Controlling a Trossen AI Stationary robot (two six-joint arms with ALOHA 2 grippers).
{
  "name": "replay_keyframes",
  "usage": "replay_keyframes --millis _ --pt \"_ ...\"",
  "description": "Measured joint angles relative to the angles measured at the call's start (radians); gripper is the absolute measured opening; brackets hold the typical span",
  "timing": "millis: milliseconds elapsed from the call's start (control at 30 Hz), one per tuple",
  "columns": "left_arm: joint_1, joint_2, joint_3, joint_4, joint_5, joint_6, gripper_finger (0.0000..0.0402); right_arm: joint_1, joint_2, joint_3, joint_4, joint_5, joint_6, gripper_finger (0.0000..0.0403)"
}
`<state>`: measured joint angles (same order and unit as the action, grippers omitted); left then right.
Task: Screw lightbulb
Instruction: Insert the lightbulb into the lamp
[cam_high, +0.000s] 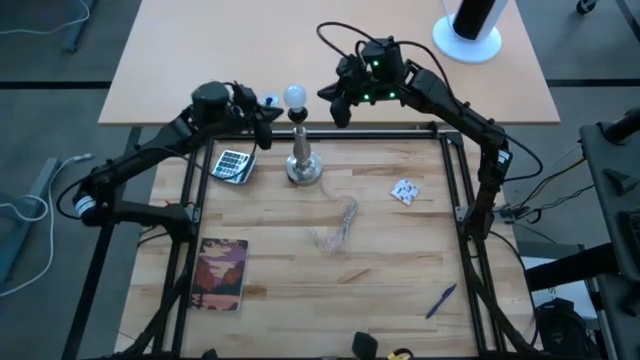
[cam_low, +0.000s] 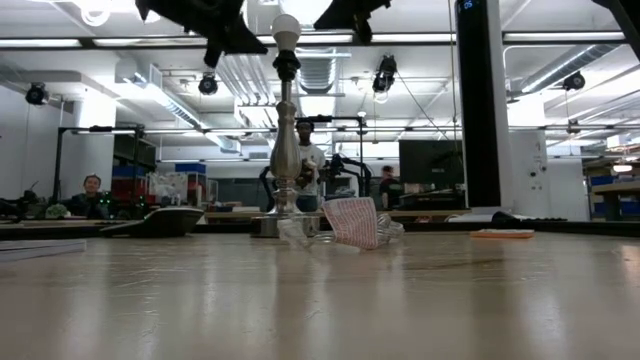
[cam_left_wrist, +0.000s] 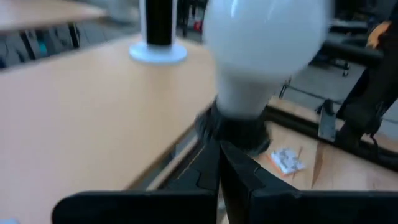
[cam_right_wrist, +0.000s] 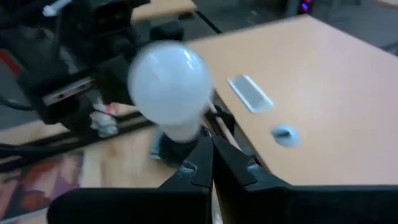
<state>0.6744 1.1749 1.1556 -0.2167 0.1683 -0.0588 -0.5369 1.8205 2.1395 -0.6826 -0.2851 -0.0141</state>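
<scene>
The lightbulb is blurred in both wrist views, and in the left wrist view its crown runs off the picture's edge. Its screw base cannot be seen in any view, sunk in the black socket. In the low view both grippers are cut off at the top edge, at nine and three o'clock of the bulb, so only dark undersides show. From above, the left gripper and right gripper are too small to tell finger spacing. The clear wrapper at five o'clock of the lamp stand shows plainly in the low view, with a red-and-white striped piece in it.
</scene>
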Motion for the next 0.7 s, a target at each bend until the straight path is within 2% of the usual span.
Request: replay_keyframes --millis 100,300,700 --pt "0.003 -0.004 0.058 0.001 -0.039 0.048 0.0 0.0 -0.001 0.0 0.033 -0.108 0.015 0.0" --pt "0.017 0.029 0.175 0.006 -0.122 0.169 0.0 0.033 0.0 0.0 0.1 -0.147 -0.025 0.0" --pt "0.027 0.152 0.277 -0.021 -0.069 0.181 0.0 0.038 0.003 -0.032 0.147 -0.1 0.017 0.0"
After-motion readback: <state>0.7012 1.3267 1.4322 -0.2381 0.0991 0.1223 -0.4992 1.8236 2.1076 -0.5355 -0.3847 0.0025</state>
